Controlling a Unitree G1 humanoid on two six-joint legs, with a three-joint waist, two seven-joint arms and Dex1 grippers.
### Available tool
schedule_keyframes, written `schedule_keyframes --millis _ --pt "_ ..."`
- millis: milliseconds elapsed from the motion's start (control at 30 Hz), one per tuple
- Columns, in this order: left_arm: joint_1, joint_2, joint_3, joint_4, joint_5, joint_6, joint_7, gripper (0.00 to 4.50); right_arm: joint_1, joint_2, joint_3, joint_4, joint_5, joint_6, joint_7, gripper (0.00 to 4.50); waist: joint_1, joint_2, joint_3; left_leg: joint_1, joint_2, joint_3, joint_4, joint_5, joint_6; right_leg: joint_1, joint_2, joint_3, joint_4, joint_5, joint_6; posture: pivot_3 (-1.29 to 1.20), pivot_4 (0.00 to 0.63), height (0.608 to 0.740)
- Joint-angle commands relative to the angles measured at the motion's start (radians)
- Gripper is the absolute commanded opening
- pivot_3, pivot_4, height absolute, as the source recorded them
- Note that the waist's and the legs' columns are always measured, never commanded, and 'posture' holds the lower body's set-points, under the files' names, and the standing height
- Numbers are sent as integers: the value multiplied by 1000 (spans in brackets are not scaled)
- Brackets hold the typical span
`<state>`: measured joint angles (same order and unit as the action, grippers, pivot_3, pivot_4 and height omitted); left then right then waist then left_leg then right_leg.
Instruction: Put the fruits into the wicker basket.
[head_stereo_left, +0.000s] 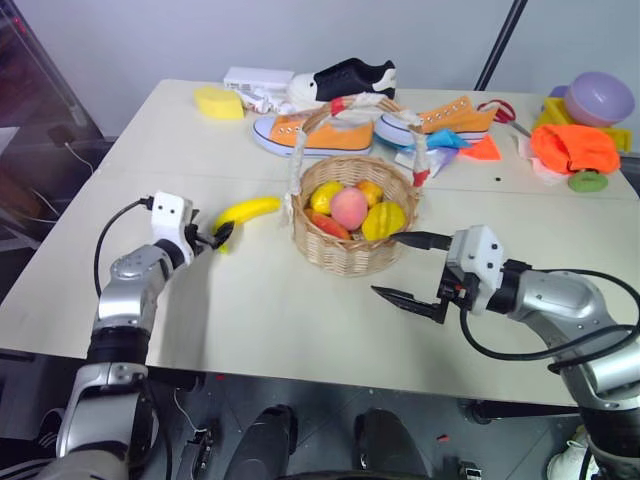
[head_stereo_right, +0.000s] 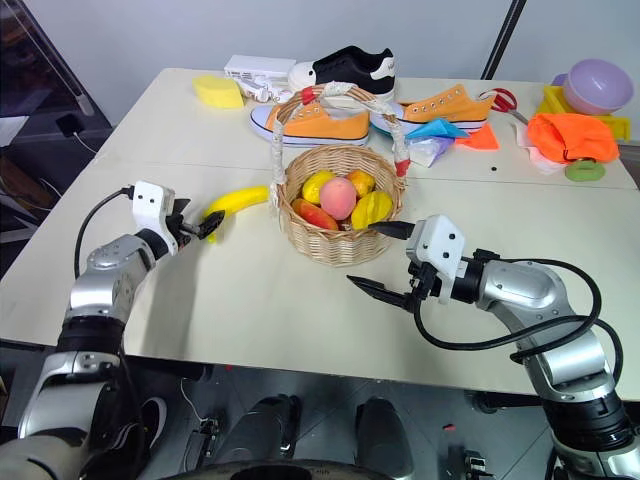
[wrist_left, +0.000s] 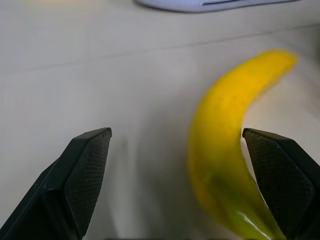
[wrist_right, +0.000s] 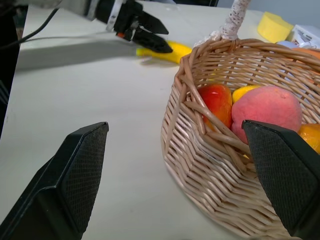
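1. Left gripper (head_stereo_left: 222, 237): jaws wide, nothing held, sitting at the stem end of the curved yellow toy banana (head_stereo_left: 248, 211). In the wrist view the banana (wrist_left: 230, 150) lies between the fingers but hard against one of them, off-centre. Looks like a pre-grasp line-up; I can't tell whether a finger touches it.
2. Banana lies flat on the pale counter (head_stereo_left: 280, 310), just left of the round tan wicker basket (head_stereo_left: 350, 252), so it's a short carry. Only fruit I can see outside the basket.
3. The basket sits mid-counter; its arched handle wrapped in white cloth with red bands (head_stereo_left: 300, 150) spans side to side, so a drop-in likely has to clear it.
4. Inside it: fuzzy pink-red peach (head_stereo_left: 348, 208), small yellow fruits (head_stereo_left: 383, 220), a red-yellow one (head_stereo_left: 328, 224). Task looks not yet done.
5. Right gripper (head_stereo_left: 408, 268): jaws wide, empty, parked just right of the basket with one finger near the rim; probably standing clear.
6. Far edge holds orange sneakers (head_stereo_left: 310, 135). Not task items.
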<state>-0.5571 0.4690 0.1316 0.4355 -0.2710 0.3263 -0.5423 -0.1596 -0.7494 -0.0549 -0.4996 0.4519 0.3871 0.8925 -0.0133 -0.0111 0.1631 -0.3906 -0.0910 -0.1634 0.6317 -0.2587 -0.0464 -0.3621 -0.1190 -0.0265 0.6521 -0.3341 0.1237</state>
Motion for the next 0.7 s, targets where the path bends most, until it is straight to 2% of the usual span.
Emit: schedule_keyframes --millis 33,300,333,400,533,567,700 --pt "-16 0 -24 -21 3 38 -33 4500 -22 -10 -9 -47 10 2 -2 4459 -2 0 0 0 0 0 0 0 0 0 0 0 0 0 0 0 150 740" --pt "-18 0 -64 -16 52 65 -39 4500 -81 11 29 -71 12 51 -39 4459 0 0 0 0 0 0 0 0 0 -1 0 0 1 0 0 0 150 740" --pt "-21 1 -62 -11 59 65 -27 3986 -84 12 33 -71 9 52 -42 4500 0 0 0 0 0 0 0 0 0 -1 0 0 1 0 0 0 150 740" --pt "-23 -1 -51 -11 58 64 -16 3251 -86 13 36 -69 8 54 -45 4500 1 0 0 0 0 0 0 0 0 -1 0 0 1 0 0 0 150 740" --pt "3 2 -44 -53 44 63 -33 1190 -88 11 33 -61 13 55 -41 4500 -1 0 0 0 0 0 0 0 0 -1 0 0 1 0 0 0 150 740" --pt "16 6 -38 -75 37 65 -36 951 -88 10 31 -57 13 52 -38 4500 -1 0 0 0 0 0 0 0 0 -1 0 0 1 0 0 0 150 740" --pt "97 51 14 -198 28 80 -7 946 -78 7 22 -42 8 35 -27 4500 -6 0 0 0 1 0 0 0 0 -1 0 0 1 0 0 0 150 740"
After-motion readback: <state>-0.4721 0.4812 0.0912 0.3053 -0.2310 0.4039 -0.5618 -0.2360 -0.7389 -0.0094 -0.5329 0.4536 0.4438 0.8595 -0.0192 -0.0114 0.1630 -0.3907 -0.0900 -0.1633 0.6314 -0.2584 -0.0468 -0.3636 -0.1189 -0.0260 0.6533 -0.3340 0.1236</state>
